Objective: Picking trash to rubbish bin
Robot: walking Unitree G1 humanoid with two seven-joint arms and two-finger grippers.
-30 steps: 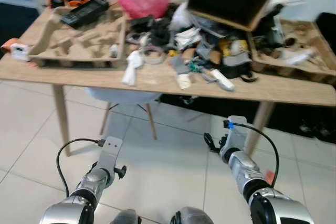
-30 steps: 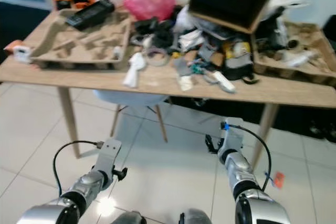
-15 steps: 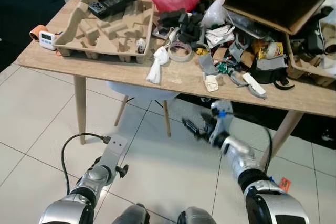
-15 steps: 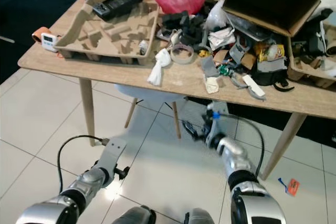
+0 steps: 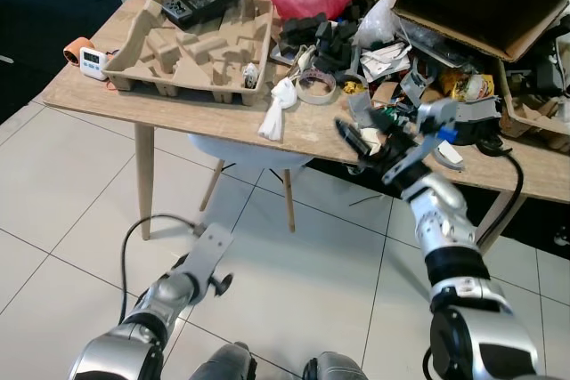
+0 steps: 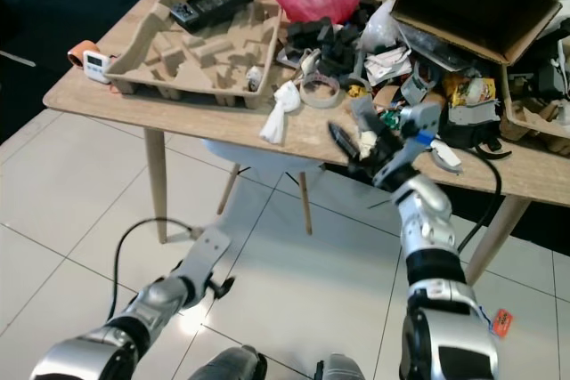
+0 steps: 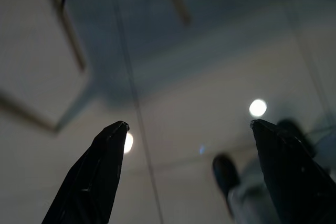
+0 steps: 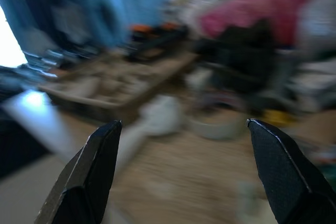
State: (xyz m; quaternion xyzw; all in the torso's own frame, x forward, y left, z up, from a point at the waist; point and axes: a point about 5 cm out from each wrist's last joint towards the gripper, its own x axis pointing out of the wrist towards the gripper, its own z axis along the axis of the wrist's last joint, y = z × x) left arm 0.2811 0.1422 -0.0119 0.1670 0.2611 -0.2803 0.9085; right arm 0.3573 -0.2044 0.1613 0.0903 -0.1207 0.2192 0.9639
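My right gripper (image 5: 370, 144), fingers spread wide and empty, has risen from below to the desk (image 5: 178, 113) edge, approaching the crumpled white paper (image 5: 278, 109); first pick pending.

two shiny silver jointed arms, long black tapered fingers (image 8: 92, 177), looping black cables on each wrist, grey bracket plates, small blue connector on the right wrist

Head stereo pair is looking forward and down from above onto the wooden table (image 5: 303, 135), both eyes sharing its cluttered top and the tiled floor (image 6: 80, 193) before it. Left wrist camera is facing the floor beneath the table, close. Right wrist camera is facing across the tabletop, near, blurred.
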